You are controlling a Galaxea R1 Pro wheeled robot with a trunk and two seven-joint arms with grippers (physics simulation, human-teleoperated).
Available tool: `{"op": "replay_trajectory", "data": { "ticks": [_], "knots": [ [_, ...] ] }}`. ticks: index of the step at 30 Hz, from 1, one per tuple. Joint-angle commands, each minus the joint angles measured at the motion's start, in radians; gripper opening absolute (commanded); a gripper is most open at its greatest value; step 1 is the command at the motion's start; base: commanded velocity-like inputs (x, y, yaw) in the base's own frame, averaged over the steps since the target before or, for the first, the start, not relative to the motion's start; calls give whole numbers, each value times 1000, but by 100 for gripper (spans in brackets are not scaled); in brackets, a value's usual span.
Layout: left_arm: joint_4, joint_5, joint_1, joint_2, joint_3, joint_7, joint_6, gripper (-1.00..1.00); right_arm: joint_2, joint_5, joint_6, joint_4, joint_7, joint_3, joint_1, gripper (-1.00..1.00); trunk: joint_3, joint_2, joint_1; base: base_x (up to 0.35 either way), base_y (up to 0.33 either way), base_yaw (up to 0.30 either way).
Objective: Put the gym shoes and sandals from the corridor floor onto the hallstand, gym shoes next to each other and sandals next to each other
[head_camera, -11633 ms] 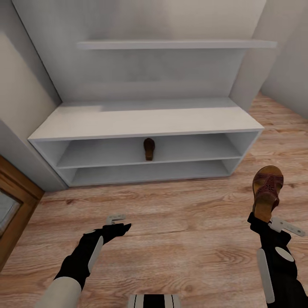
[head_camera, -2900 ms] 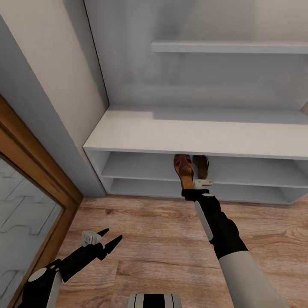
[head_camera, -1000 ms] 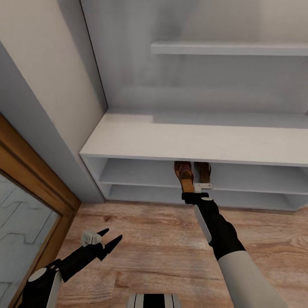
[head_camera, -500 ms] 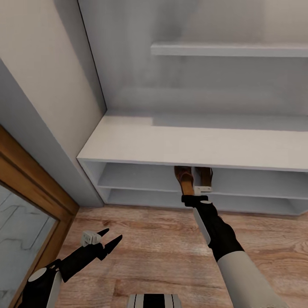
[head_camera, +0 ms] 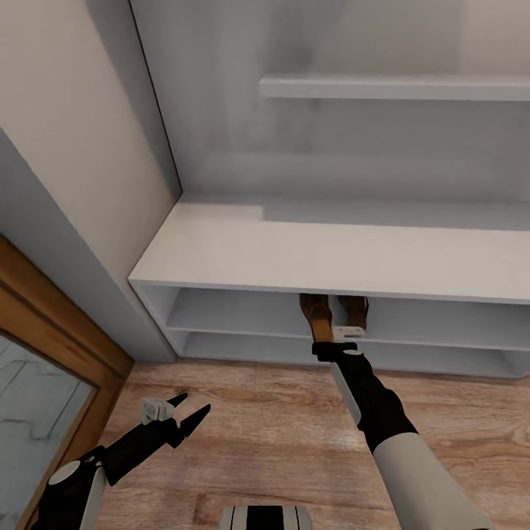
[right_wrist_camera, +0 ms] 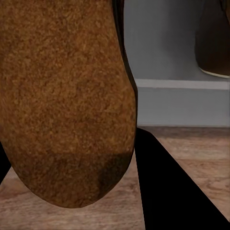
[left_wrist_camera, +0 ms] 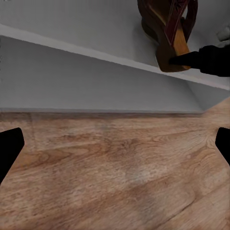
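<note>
Right gripper [head_camera: 322,344] clamped on sandal [head_camera: 317,315] at hallstand [head_camera: 243,250] shelf — second sandal [head_camera: 358,311] just beside; left gripper [head_camera: 184,412] splayed apart, holding nothing.

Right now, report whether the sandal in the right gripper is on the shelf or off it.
Partly in: the sandal reaches onto the rack's upper tier, its heel held by the right gripper. Whether it rests there, cannot tell.

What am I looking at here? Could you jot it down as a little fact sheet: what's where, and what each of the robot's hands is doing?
Place: corridor, wood-plank floor
Furniture: white shoe rack with two open lower tiers and a wall shelf above
Held sandal: brown sandal, its heel at the upper tier's front edge, gripped by the right gripper
Second sandal: sandal on the same tier, right beside the held one
Left gripper: left gripper open, holding nothing, above the floor
Gym shoes: none noted
</note>
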Motion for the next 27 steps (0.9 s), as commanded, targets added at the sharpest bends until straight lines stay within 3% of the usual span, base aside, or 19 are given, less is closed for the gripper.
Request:
{"op": "replay_trajectory", "data": {
  "ticks": [1,11,27],
  "knots": [
    [0,0,0,0,0,0,0,100,0,-3,-1,0,0,0,0,-100,0,0,0,56,0,0],
    [0,0,0,0,0,0,0,100,0,-4,-1,2,0,0,0,-100,0,0,0,182,0,0],
    [0,0,0,0,-1,0,0,100,-1,-5,-14,2,0,0,0,-100,0,0,0,44,-51,0]
  ]
}}
